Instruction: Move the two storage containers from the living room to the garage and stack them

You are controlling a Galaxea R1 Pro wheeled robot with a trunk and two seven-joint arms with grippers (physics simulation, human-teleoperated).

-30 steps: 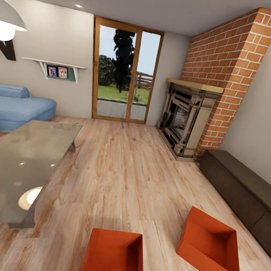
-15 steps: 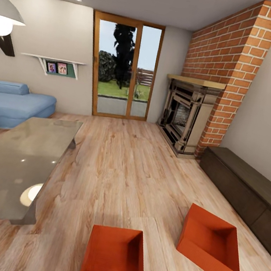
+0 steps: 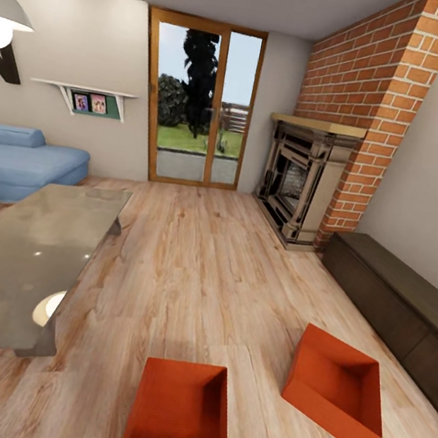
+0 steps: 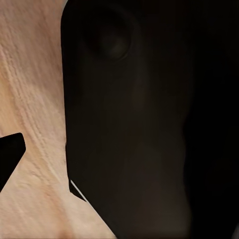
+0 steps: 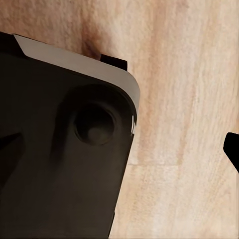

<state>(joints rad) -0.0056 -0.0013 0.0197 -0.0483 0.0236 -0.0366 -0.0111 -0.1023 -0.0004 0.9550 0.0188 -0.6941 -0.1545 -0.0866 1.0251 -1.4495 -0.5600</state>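
Claw fingers are not showing clearly past dark robot bodywork [image 4: 139,124] in either wrist view, so I cannot tell their spread. Light wood planks [image 3: 204,259] are stretching wide. One glass table [image 3: 17,262] is sitting left. Two orange-red, taper-walled bins are resting near: one [image 3: 177,413] centre, one [image 3: 336,387] right.

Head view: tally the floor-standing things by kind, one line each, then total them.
Orange-red bins: 2, the near bin and the right bin
Glass table: 1
Blue sofa: 1
Fireplace: 1
Dark low cabinet: 1
Total: 6
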